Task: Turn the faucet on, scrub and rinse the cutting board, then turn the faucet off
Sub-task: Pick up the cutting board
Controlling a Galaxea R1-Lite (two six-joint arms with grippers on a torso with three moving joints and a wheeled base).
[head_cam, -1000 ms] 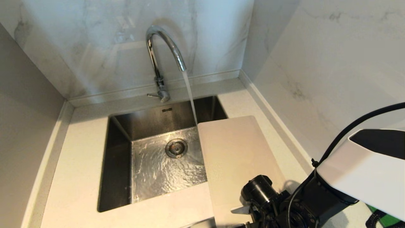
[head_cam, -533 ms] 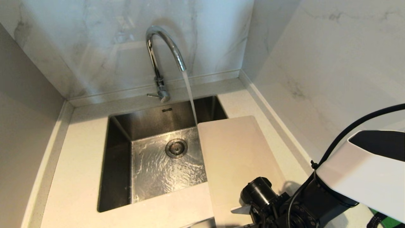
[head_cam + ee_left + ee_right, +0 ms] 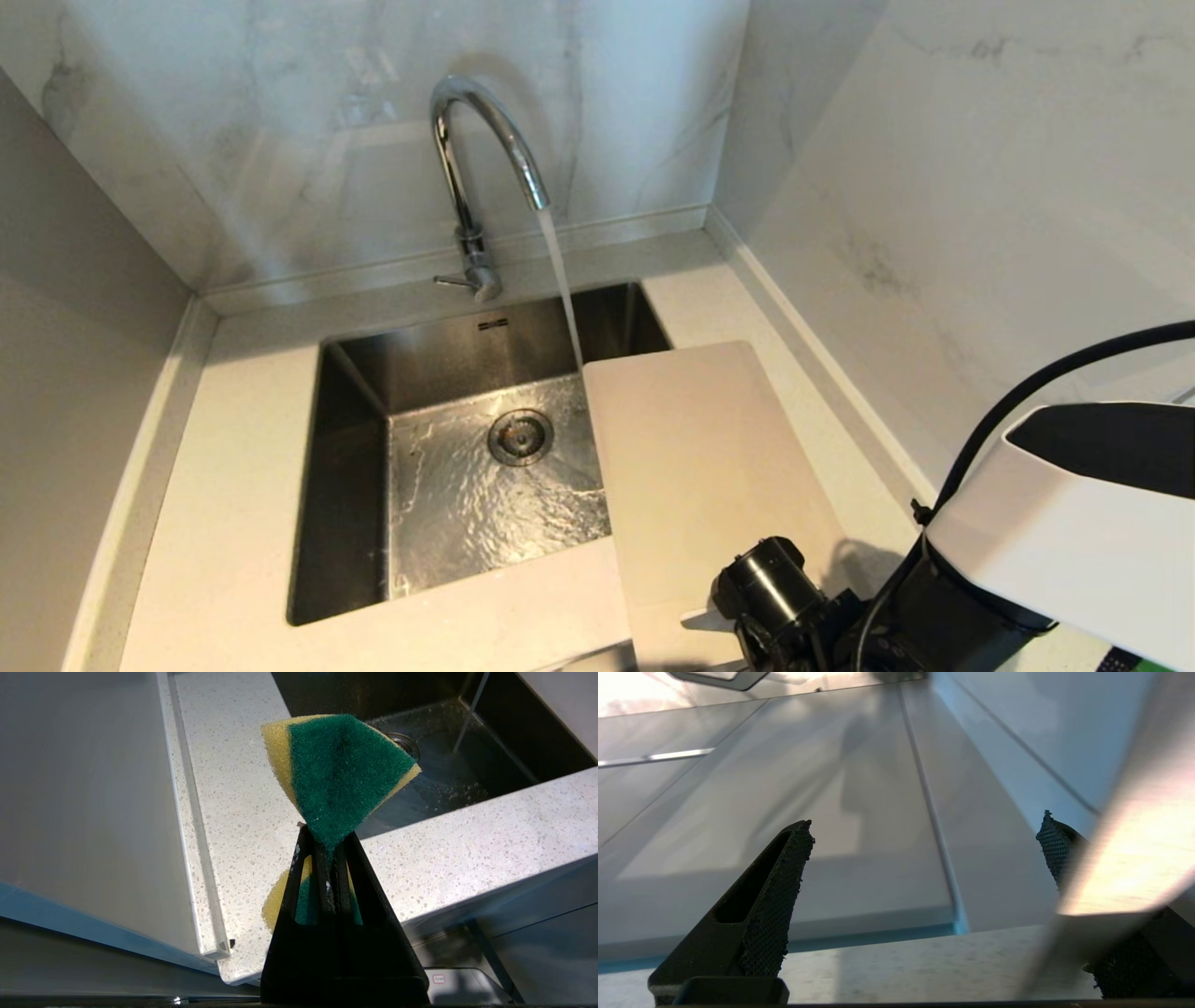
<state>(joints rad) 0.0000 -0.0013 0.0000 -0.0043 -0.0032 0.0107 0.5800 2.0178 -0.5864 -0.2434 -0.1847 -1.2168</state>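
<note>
The chrome faucet (image 3: 476, 159) stands behind the sink with its lever (image 3: 455, 279) to the side, and a stream of water (image 3: 560, 280) runs from the spout. The off-white cutting board (image 3: 700, 467) lies flat over the sink's right side and the counter. My right arm (image 3: 934, 607) hangs over the board's near end. My right gripper (image 3: 924, 821) is open and empty, and a blurred pale edge (image 3: 1125, 858) crosses one finger. Well above the counter's front, my left gripper (image 3: 327, 840) is shut on a green-and-yellow sponge (image 3: 341, 774). It is outside the head view.
The steel sink (image 3: 355, 467) holds rippling water around the drain (image 3: 520, 436). Speckled counter (image 3: 233, 485) surrounds it. Marble walls close in behind and to the right (image 3: 934, 187), and a grey panel (image 3: 75, 373) stands to the left.
My right arm has sunk a little toward the near end of the board. The water keeps running. The board and the faucet have not moved.
</note>
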